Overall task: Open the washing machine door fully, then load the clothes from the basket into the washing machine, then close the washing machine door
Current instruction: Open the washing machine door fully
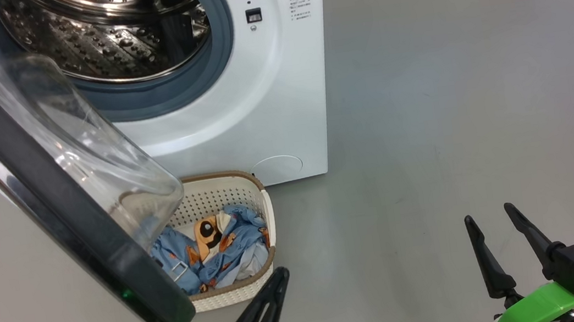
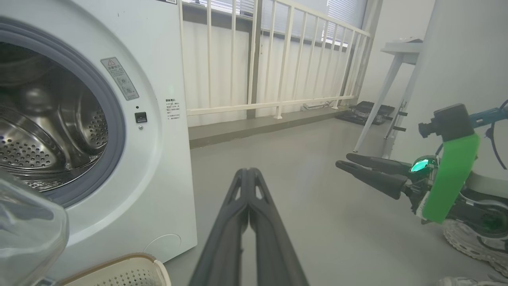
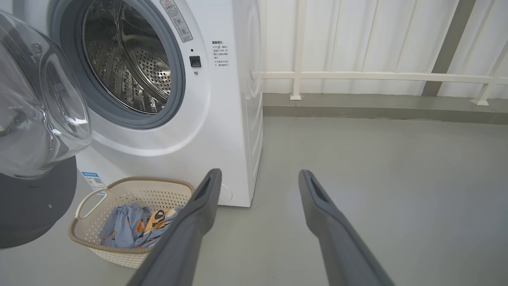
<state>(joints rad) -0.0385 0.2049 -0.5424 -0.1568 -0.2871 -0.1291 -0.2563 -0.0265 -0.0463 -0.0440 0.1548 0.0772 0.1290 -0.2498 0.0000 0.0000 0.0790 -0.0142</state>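
The washing machine (image 1: 257, 104) stands with its steel drum (image 1: 104, 35) exposed. The washing machine door (image 1: 40, 182) is swung out to the left, its glass bowl (image 1: 79, 138) overhanging the basket (image 1: 214, 198) on the floor. The clothes (image 1: 226, 244), light blue with an orange patch, lie in the basket. My left gripper (image 1: 281, 272) is shut and empty, its tip by the basket's near right corner, just under the door's lower edge. My right gripper (image 1: 488, 215) is open and empty over bare floor to the right. The right wrist view shows the basket (image 3: 147, 196), the clothes (image 3: 127, 226) and the door's glass (image 3: 39, 107).
Grey floor (image 1: 451, 106) spreads to the right of the machine. In the left wrist view a white railing (image 2: 278, 59) runs behind, with a white table leg (image 2: 377, 99) and a black case (image 2: 365, 111) on the floor at the far right.
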